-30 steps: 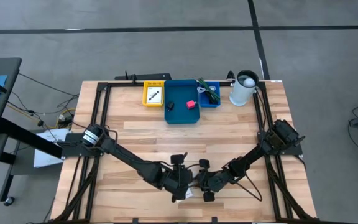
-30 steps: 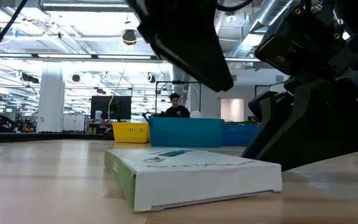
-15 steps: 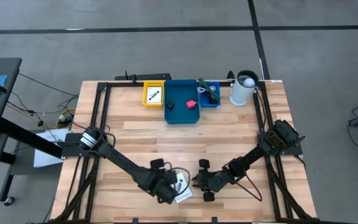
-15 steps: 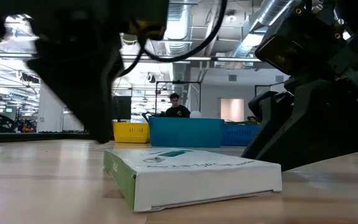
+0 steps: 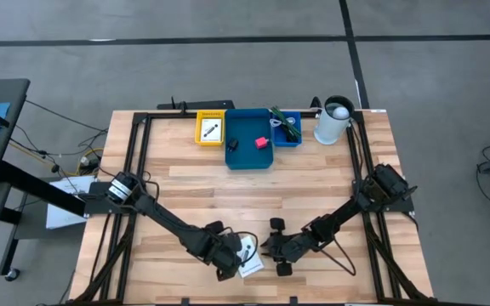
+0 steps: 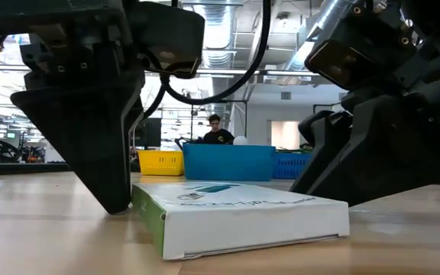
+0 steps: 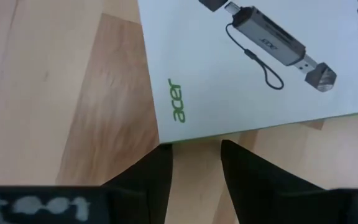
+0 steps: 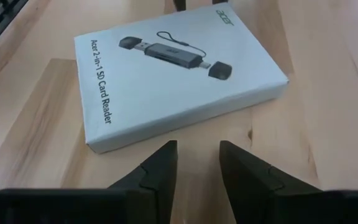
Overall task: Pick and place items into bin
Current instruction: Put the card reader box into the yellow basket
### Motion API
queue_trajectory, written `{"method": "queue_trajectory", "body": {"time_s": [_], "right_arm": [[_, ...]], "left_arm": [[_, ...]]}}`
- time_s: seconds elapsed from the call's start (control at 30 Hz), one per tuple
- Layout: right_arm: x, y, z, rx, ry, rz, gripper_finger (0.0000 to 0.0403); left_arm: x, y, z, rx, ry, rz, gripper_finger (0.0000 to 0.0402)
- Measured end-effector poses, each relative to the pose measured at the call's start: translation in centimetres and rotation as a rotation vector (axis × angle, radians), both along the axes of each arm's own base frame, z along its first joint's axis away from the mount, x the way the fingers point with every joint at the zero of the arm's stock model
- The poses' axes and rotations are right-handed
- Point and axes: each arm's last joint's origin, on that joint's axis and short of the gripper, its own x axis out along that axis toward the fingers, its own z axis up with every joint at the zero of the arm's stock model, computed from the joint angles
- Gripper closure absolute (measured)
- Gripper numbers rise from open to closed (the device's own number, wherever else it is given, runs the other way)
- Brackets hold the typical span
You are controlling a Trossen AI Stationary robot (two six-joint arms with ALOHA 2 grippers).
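A white Acer card-reader box (image 5: pixel 249 255) lies flat on the wood near the table's near edge, and fills the low view (image 6: pixel 235 218). My left gripper (image 5: pixel 230 262) stands low at the box's left side, slightly open, with its tips at the box edge (image 7: pixel 194 149). My right gripper (image 5: pixel 272 249) is on the box's right side, slightly open and a little short of it (image 8: pixel 197 149). At the far edge, a blue bin (image 5: pixel 250 155) holds a pink-red block (image 5: pixel 263 142) and a black piece (image 5: pixel 233 144). My left gripper has its fingertips (image 7: pixel 165 151) right at the box's long edge (image 7: pixel 185 135), beside the green logo, coming down slanting from the table's left. I cannot tell whether they touch the box, which lies flat on the table.
A yellow bin (image 5: pixel 210 129) with a printed card stands left of the blue bin. A small blue bin (image 5: pixel 286 127) with a green stringy piece and a white cup (image 5: pixel 332 121) stand to its right. Bare wood lies between the bins and the grippers. A person shows far off (image 6: pixel 218 131).
My left gripper has moved from above the box toward the table's left and come down beside the box's left edge. The box, which it covered in the high view a second ago, now shows. My right arm has kept nearly still.
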Motion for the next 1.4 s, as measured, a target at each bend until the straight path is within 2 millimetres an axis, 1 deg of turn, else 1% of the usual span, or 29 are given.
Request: {"method": "queue_trajectory", "body": {"time_s": [0.1,0.37,0.5,0.8,1.07,1.23,1.4], "right_arm": [[0.2,0.1,0.1,0.0,0.0,0.005,0.0285],[0.3,0.0,0.2,0.002,0.007,0.005,0.0285],[0.2,0.0,0.2,0.0,0.011,0.006,0.0285],[0.2,0.0,0.2,-0.003,0.021,0.004,0.0285],[-0.1,-0.2,0.0,-0.005,0.076,-0.01,0.0285],[-0.2,-0.2,-0.1,-0.01,0.085,-0.01,0.0285],[-0.2,-0.2,-0.2,-0.012,0.09,-0.011,0.0285]], "left_arm": [[0.2,0.2,0.0,0.006,-0.016,-0.014,0.0272],[1.3,0.2,0.4,0.091,-0.101,-0.094,0.0272],[1.7,0.4,0.7,0.102,-0.12,-0.099,0.0272],[1.8,0.5,0.8,0.115,-0.121,-0.118,0.0272],[2.0,0.5,1.0,0.121,-0.137,-0.125,0.0272],[2.4,0.3,2.3,0.138,-0.137,-0.138,0.0272],[3.0,0.0,4.7,0.179,-0.176,-0.131,0.0272]]}}
